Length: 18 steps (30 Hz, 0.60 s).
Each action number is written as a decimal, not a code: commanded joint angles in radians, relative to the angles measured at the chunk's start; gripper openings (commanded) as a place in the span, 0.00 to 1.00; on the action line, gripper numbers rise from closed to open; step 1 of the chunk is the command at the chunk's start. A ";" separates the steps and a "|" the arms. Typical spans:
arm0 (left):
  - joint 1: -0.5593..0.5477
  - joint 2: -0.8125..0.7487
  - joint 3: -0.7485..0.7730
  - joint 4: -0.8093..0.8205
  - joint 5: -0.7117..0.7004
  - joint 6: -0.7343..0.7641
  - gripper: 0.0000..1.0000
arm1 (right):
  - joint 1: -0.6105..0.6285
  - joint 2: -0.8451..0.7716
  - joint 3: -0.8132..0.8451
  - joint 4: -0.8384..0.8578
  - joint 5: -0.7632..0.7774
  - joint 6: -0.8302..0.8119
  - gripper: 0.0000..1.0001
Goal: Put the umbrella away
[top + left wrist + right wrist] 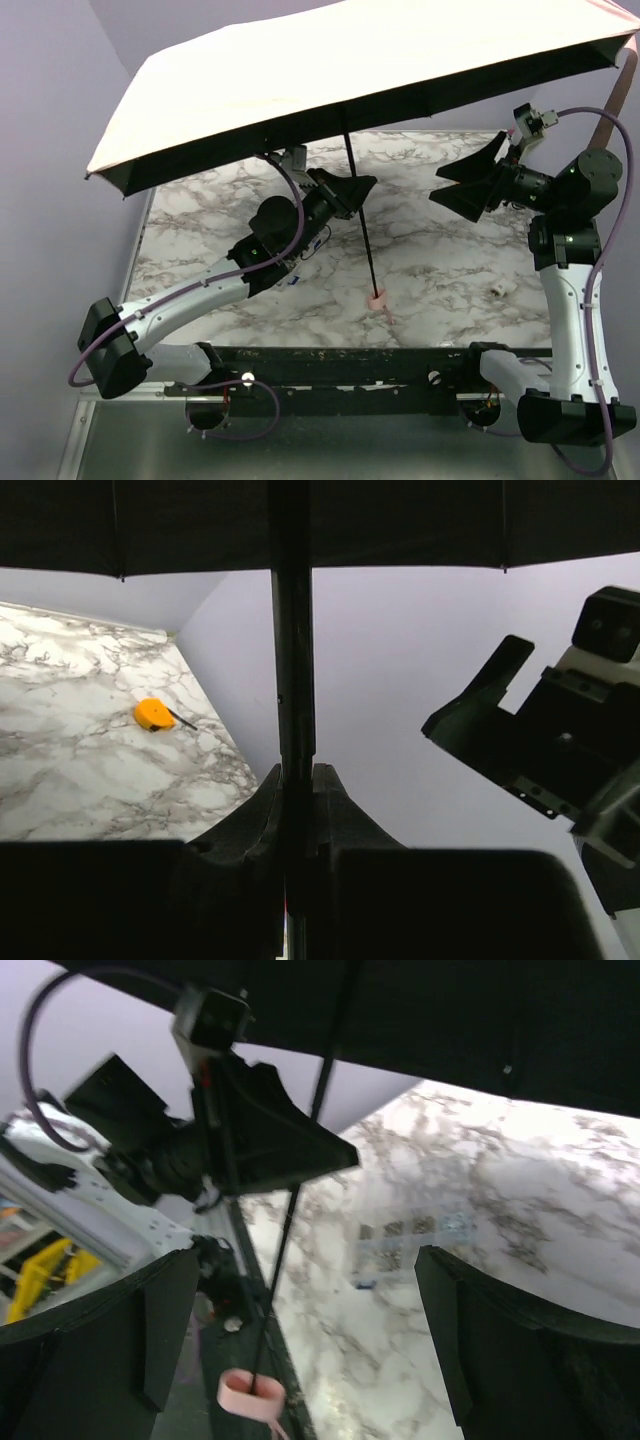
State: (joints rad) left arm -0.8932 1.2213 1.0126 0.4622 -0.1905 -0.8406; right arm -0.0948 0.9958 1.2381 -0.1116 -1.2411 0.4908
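Left pincer (352, 192) is pinched on the dark shaft (365, 240) of the open umbrella (380, 70), its arm reaching high and forward over the marble table (450, 290). The pink handle (377, 296) hangs at 6 o'clock, close to the tabletop. Right pincer (470, 188), at 3 o'clock, is spread wide and holds nothing, its arm standing upright. A small white thing (497, 290) lies at 4 o'clock.

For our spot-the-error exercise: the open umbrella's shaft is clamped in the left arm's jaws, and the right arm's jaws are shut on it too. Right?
No. On the right gripper the jaws stand wide open, clear of the shaft, as the top external view shows. The umbrella is open, with the left gripper shut on its shaft.
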 commanded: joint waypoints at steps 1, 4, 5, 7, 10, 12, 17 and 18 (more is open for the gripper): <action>-0.066 0.061 0.095 0.104 -0.115 0.049 0.00 | 0.048 0.041 0.033 0.223 0.076 0.296 0.97; -0.115 0.109 0.152 0.058 -0.126 0.055 0.00 | 0.087 0.066 0.061 0.146 0.122 0.259 0.95; -0.132 0.126 0.163 0.064 -0.127 0.069 0.00 | 0.093 0.076 0.063 0.134 0.134 0.254 0.94; -0.160 0.156 0.190 0.074 -0.131 0.089 0.00 | 0.140 0.090 0.055 0.113 0.163 0.242 0.93; -0.198 0.195 0.242 0.060 -0.133 0.123 0.00 | 0.174 0.101 0.029 0.087 0.190 0.236 0.90; -0.216 0.213 0.256 0.056 -0.130 0.129 0.00 | 0.186 0.112 0.031 0.091 0.195 0.234 0.88; -0.234 0.235 0.259 0.059 -0.121 0.106 0.00 | 0.200 0.151 0.079 0.102 0.213 0.249 0.80; -0.237 0.240 0.260 0.059 -0.118 0.102 0.00 | 0.203 0.160 0.085 0.134 0.211 0.265 0.78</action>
State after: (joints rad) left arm -1.1210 1.4506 1.2366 0.4652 -0.3004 -0.7559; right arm 0.0956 1.1271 1.2747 -0.0021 -1.0664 0.7162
